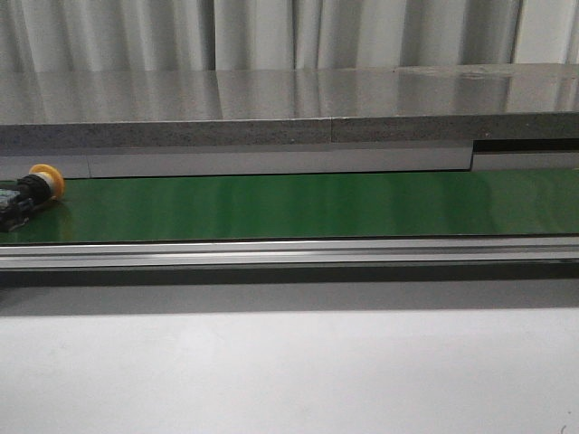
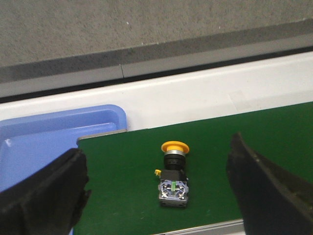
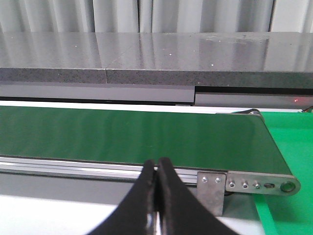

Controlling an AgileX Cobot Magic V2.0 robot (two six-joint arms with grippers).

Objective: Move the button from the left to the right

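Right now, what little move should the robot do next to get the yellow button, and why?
Probably lower the left gripper straight down over the button. Its jaws are wide open, one on each side, and the button lies on its side on the green belt, untouched. The right gripper is shut, far from it.

left gripper (image 2: 156,188) jaws spread wide, right gripper (image 3: 157,188) jaws closed

Button (image 2: 174,171) on green belt (image 2: 254,127), between spread tool (image 2: 161,191) fingers (image 2: 51,193).
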